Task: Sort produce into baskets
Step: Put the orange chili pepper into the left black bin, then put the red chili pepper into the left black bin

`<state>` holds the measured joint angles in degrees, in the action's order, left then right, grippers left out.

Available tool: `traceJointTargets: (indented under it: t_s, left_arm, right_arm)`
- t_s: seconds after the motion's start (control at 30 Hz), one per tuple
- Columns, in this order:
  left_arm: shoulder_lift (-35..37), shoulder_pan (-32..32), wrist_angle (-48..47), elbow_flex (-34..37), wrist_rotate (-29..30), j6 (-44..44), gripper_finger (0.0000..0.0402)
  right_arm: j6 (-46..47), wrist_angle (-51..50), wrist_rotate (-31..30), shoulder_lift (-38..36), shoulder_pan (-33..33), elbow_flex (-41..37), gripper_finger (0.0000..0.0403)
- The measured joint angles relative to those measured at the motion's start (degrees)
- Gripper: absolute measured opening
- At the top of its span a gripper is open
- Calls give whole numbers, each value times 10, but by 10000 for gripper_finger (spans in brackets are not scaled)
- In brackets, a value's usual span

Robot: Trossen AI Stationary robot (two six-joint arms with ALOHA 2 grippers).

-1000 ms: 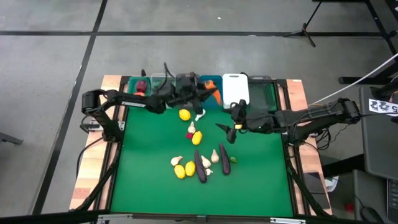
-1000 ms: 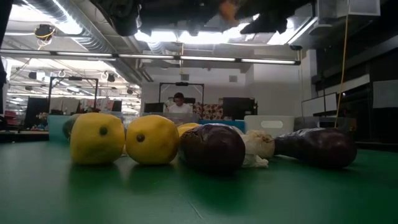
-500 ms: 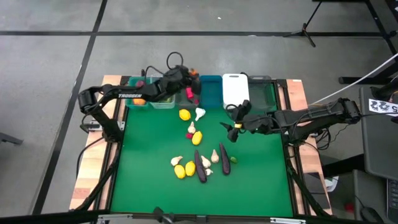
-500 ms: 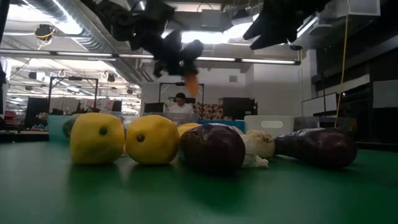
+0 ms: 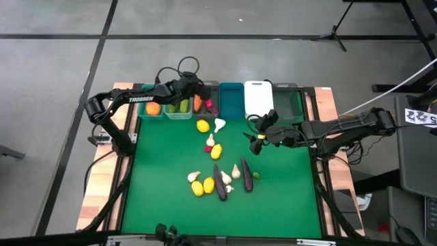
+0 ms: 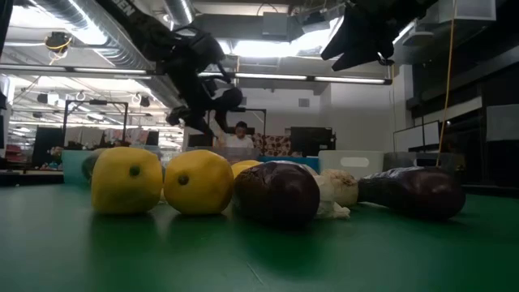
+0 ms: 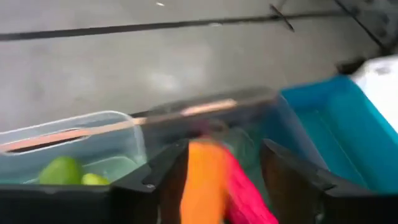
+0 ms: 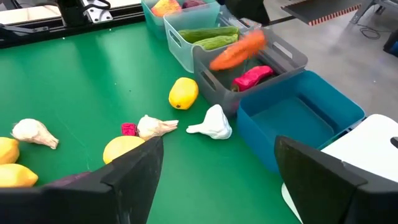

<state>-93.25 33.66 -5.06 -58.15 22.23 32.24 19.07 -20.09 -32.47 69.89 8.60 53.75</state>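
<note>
An orange carrot [image 8: 238, 50] is seen in mid-air over the grey bin [image 8: 287, 58] in the row of baskets along the table's far edge, just below the left pincer [image 7: 217, 174], whose fingers stand parted with the carrot between them; whether it is gripped or already let go cannot be told. A red pepper [image 8: 252, 76] lies in the grey bin, cucumbers [image 8: 208, 37] in the clear bin [image 8: 177, 46], and more produce in the teal-green bin [image 5: 147, 111] at the far-left corner. The blue bin [image 8: 298, 118] holds nothing. The right pincer [image 5: 257, 139] is held wide open and empty above the table's middle. Lemons [image 5: 198, 186], garlic [image 8: 210, 122] and eggplants [image 5: 221, 184] are left unsorted on the green table [image 5: 157, 178], so the sorting is judged well short of finished.
</note>
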Motion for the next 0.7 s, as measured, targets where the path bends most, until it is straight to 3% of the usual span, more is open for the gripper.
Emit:
traceJointTargets:
  t_s: [0.33,0.53,0.7]
  left_arm:
    - [0,-33,14,0,-33,-39,282]
    - [46,-77,-19,0,-140,-139,291]
    - [112,-164,-81,0,-172,-240,291]
  right_arm:
    - [2,-6,0,0,0,0,305]
    - [2,-32,5,0,0,0,305]
    - [6,-51,6,0,0,0,305]
